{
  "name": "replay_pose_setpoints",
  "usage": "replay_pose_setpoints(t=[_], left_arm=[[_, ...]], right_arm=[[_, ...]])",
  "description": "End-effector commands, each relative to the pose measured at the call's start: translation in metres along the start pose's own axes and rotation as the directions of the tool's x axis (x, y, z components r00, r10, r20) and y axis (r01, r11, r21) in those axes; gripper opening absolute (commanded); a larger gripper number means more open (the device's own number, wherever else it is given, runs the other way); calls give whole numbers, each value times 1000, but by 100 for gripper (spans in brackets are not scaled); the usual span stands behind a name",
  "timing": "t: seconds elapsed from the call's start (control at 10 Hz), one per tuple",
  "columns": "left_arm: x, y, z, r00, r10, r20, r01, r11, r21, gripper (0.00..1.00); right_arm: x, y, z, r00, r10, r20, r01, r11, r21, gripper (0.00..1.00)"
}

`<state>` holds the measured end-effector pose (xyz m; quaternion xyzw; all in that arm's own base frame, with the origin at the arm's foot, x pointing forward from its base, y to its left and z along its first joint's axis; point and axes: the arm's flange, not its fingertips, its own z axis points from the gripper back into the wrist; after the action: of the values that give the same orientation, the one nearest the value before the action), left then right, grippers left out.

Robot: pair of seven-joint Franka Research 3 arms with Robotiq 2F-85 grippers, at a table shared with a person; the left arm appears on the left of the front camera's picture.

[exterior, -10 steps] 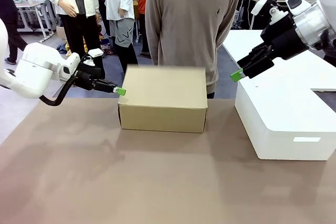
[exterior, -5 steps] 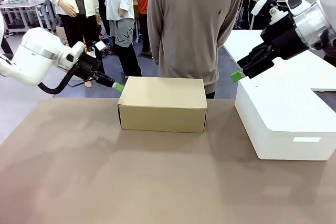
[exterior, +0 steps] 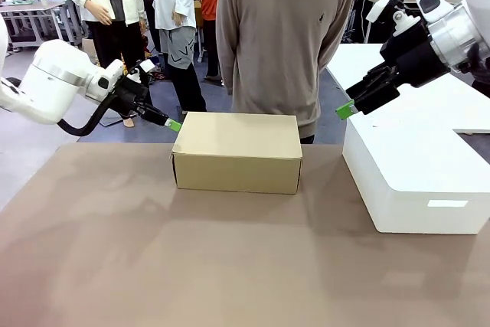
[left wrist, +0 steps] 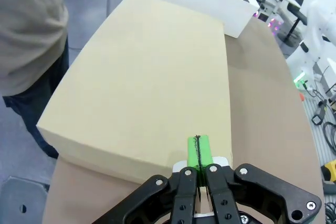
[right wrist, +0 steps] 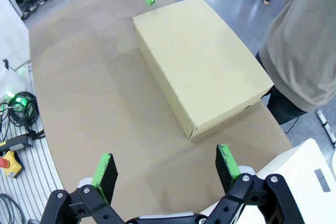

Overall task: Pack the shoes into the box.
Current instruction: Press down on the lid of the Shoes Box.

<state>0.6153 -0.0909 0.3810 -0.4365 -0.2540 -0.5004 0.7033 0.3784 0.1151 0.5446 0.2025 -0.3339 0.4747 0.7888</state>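
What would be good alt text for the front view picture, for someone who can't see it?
A closed tan box sits on a brown table, with a person standing behind it. The left gripper, shut, sits at the box's top left corner; the right gripper hangs open above a white box on the right.

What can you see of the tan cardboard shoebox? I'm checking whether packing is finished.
The tan-brown cardboard shoebox is a shallow plain rectangle, its flap lid shut flat, so nothing inside shows. It sits level on the brown table near the far edge, in front of the standing person and left of the larger white box. The left gripper, jaws shut, hovers at its far left corner; contact is unclear.
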Motion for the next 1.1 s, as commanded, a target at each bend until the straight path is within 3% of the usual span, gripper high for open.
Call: replay_pose_setpoints(t=[0.0,0.6,0.9,1.0], left_arm=[[-2,-4,0,1000,-20,19,20,1000,11,0],[0,0,0,1000,-3,1,3,1000,0,0],[26,-15,35,956,-66,-286,77,997,27,0],[31,-21,45,935,-74,-346,88,996,26,19]], right_arm=[[1,-2,-1,1000,8,27,-8,1000,13,100],[1,-2,-1,1000,8,27,-8,1000,13,100],[1,-2,-1,1000,8,27,-8,1000,13,100],[1,-2,-1,1000,8,27,-8,1000,13,100]])
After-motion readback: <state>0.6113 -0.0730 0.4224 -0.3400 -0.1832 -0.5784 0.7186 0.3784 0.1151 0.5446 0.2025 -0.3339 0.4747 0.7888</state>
